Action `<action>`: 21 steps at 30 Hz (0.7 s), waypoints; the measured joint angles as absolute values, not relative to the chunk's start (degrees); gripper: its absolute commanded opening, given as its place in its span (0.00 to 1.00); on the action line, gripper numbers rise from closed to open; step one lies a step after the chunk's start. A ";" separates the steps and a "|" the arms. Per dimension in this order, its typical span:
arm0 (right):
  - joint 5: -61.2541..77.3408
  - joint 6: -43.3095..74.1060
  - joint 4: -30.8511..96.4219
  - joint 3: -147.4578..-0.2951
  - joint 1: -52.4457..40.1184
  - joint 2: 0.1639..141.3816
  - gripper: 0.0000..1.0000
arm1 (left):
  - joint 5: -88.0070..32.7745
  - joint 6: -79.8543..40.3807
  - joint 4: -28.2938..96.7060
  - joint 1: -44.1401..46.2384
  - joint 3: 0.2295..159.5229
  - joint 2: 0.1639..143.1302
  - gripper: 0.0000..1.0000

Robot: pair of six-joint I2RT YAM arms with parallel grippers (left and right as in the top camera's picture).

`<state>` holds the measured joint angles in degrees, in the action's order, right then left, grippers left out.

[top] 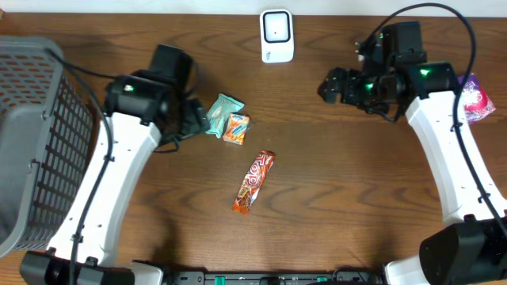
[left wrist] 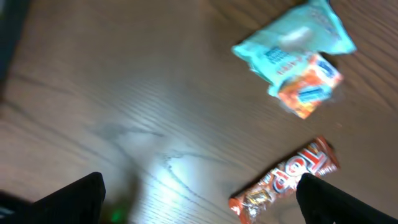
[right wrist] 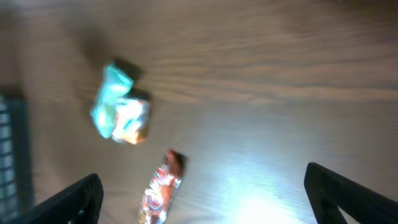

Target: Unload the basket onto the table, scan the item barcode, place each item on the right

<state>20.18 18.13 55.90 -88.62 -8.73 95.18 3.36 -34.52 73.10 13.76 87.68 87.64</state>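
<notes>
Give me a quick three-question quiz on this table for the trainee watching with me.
1. True or false: the teal packet and the orange packet touch each other.
2. What does the left gripper hold? A) the teal packet B) the orange packet C) nothing, its fingers stand open
3. Of the three wrapped items mid-table, which lies farthest from the white scanner?
Key: 1 true; 2 C; 3 the candy bar.

Wooden table (top: 341, 210): grey basket (top: 40, 146), white scanner (top: 277, 36), teal packet (top: 223, 108), orange packet (top: 236, 127), candy bar (top: 253, 182), pink packet (top: 478, 101).
</notes>
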 measured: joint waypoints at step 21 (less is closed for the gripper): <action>19.88 39.29 32.56 -67.72 -35.55 96.44 0.98 | 3.29 -34.50 76.14 2.50 87.46 87.66 0.98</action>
<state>19.88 39.29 32.56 -67.72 -35.55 96.44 3.29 -34.50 76.14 2.50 87.46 87.66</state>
